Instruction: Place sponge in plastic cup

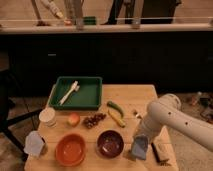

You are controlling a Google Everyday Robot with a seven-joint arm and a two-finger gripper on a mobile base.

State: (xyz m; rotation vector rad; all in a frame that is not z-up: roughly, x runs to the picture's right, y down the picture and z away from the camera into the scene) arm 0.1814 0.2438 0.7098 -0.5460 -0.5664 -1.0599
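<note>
Worktop [131, 93], wood. Claw [141, 141] low at its front right edge. Left of claw: maroon bowl [110, 143], orange bowl [70, 149]. Behind: bananas [117, 114], grapes [93, 120], green tray [77, 93].
</note>
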